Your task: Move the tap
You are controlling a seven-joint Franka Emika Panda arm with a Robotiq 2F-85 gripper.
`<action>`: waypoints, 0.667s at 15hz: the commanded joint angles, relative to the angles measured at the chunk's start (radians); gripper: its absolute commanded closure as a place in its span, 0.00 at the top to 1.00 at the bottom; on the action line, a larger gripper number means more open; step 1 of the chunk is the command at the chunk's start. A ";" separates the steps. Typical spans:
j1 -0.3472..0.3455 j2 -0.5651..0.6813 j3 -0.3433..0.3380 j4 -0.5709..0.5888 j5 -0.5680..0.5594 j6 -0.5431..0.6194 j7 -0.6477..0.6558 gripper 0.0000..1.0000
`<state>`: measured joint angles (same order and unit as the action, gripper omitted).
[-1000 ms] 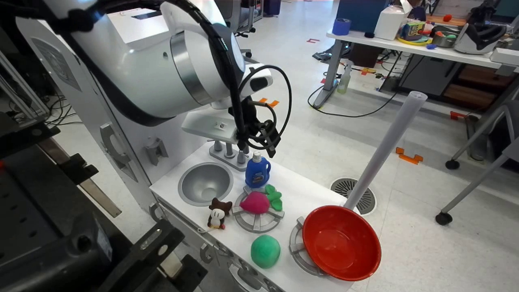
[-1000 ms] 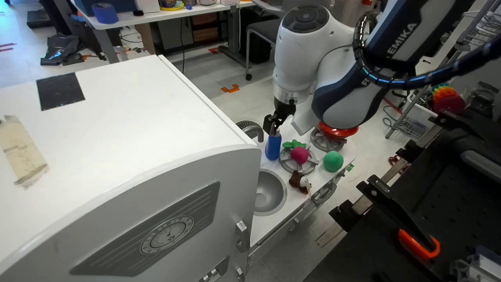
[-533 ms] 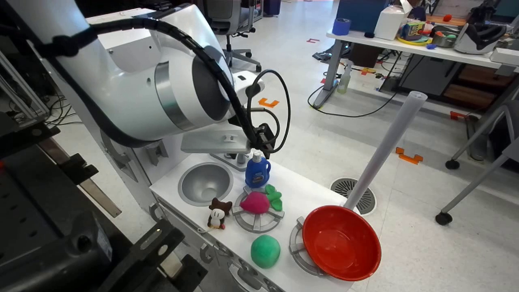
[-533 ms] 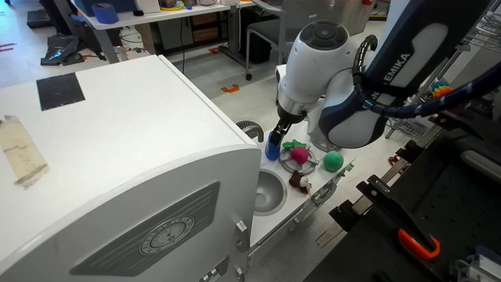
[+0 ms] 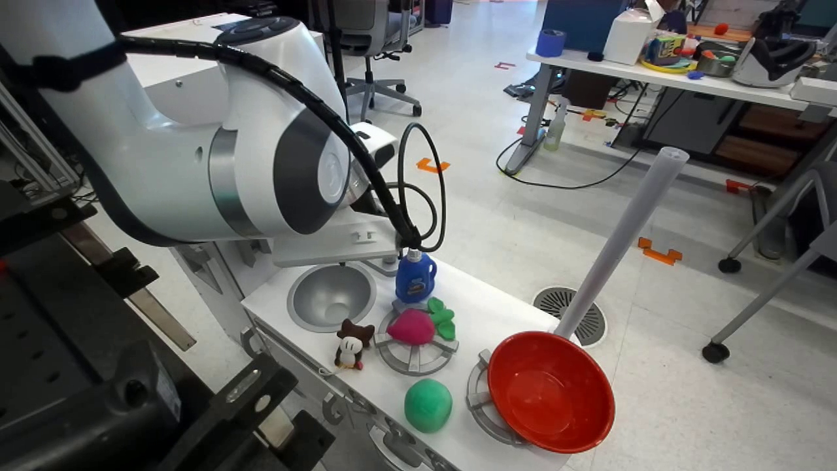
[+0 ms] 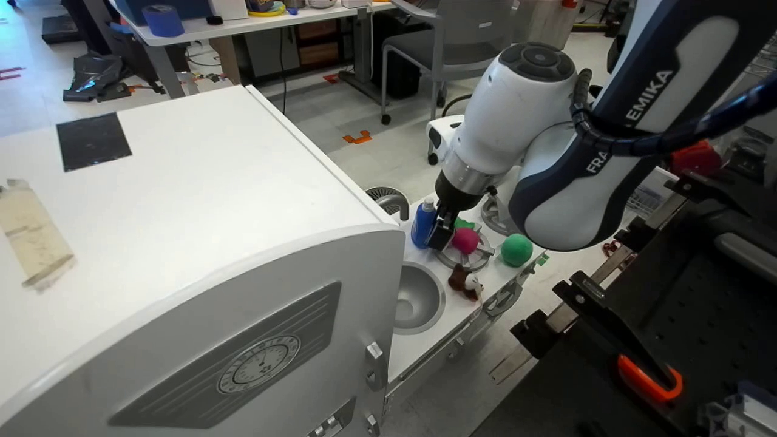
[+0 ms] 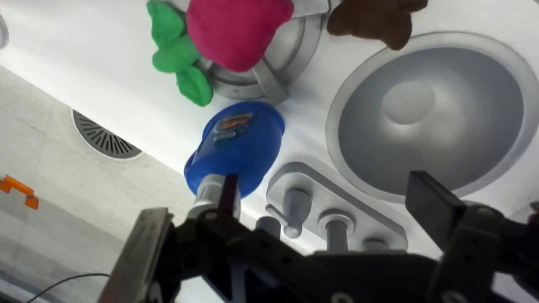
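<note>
One hand (image 7: 328,198) (spread wide) near the tap (image 6: 400,201).

The tap (image 6: 403,207) at the back edge of the bench (image 5: 494,307) looks smooth, perhaps plastic, the bowl (image 5: 551,392) glossy, the pink toy (image 7: 238,31) clothlike.

Wrist view: tap (image 7: 337,235) partly hidden by gripper (image 7: 325,185); pink toy (image 7: 236,31) cut off at top; bottle label (image 7: 233,125) illegible. In an exterior view, white cabinet (image 6: 212,255) conceals part of the sink (image 6: 427,297).
</note>
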<state>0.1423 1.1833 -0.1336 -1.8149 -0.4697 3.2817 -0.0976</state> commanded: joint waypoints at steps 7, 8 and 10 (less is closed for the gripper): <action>-0.144 0.014 0.144 0.048 -0.020 0.113 -0.232 1.00; -0.155 0.022 0.160 0.059 -0.026 0.116 -0.245 1.00; -0.157 0.043 0.175 0.099 -0.025 0.098 -0.260 1.00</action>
<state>0.0185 1.1872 -0.0010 -1.7784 -0.4790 3.3853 -0.3131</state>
